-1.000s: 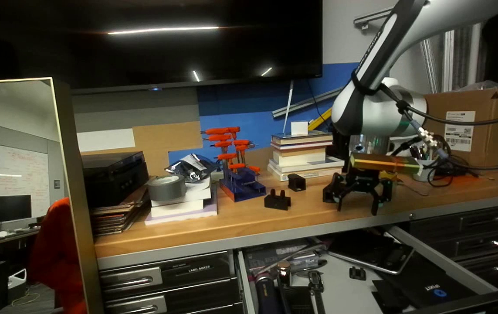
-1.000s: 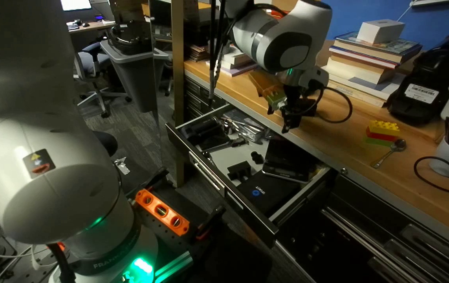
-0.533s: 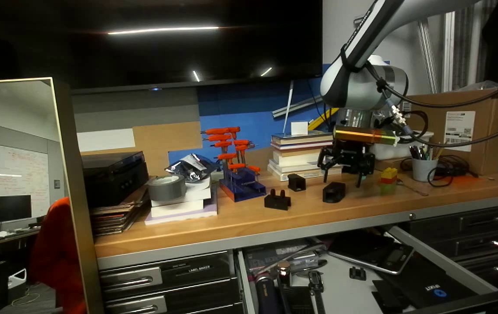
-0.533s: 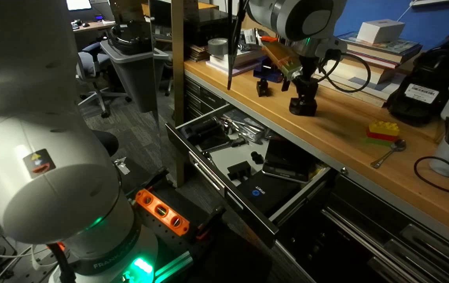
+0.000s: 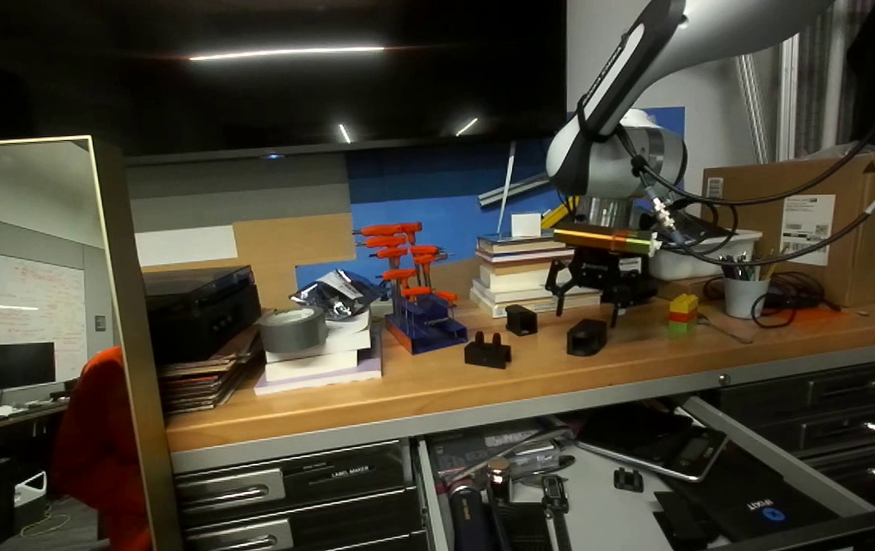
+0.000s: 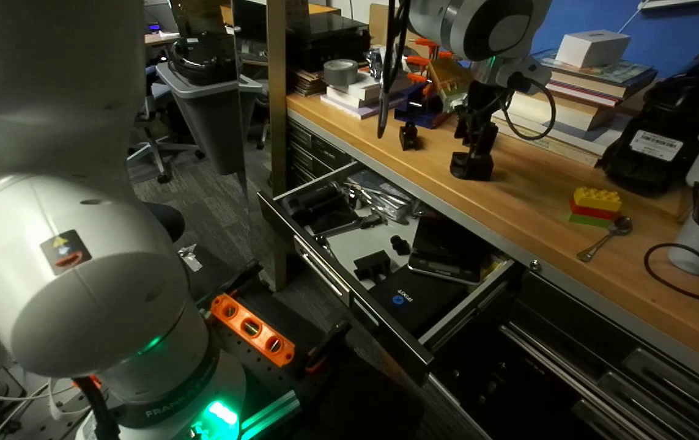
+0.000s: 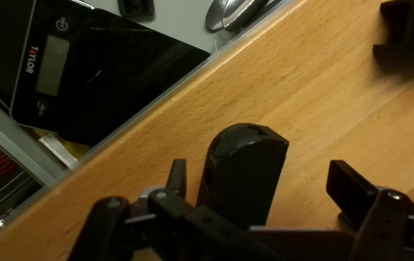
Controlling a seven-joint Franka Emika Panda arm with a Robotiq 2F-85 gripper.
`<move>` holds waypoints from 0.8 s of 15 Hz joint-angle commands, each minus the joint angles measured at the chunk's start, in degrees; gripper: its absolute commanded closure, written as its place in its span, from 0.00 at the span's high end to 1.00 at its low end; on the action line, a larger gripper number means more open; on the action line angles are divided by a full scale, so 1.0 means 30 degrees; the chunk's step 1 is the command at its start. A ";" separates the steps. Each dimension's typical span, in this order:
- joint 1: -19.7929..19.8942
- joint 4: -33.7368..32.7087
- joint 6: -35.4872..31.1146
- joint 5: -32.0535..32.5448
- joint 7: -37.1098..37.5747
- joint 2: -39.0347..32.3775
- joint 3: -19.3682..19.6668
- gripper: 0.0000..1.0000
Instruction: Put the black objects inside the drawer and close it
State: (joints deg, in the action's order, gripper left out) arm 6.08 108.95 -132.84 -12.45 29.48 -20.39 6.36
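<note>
With its jaws parted wide, an end effector is held low over a wooden desk, where a rounded black block is seen between the jaws in the wrist view; whether the block is touched cannot be told. A two-pronged black block and a hollow black block are also set on the desk. Below, a drawer is pulled out, with a slotted black block, a small black part, a digital caliper, a digital scale and a flat black case held inside. Behind the blocks, books are stacked; T-handle hex keys are racked in a blue stand, and a roll of duct tape is set farther along. Toy bricks in yellow, red and green are placed near a spoon, and pens are held in a white cup in front of a cardboard box.
</note>
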 commanded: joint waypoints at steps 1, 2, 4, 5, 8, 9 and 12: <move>-0.0625 -0.1494 -0.0139 0.0452 0.2128 -0.1366 0.0784 1.00; -0.0646 -0.1723 -0.0060 0.0466 0.2428 -0.1650 0.0884 1.00; -0.0700 -0.2078 0.0026 0.0556 0.3005 -0.2188 0.1092 1.00; -0.0668 -0.2221 0.0099 0.0544 0.3124 -0.2413 0.1138 1.00; -0.0622 -0.2470 -0.0014 0.0627 0.3291 -0.2959 0.1286 1.00; -0.0638 -0.2435 -0.0104 0.0738 0.3151 -0.3039 0.1320 0.75; -0.0696 -0.2461 -0.0130 0.0917 0.3163 -0.3217 0.1415 0.58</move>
State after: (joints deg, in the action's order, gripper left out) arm 4.94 103.23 -133.18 -11.30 37.52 -29.15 9.63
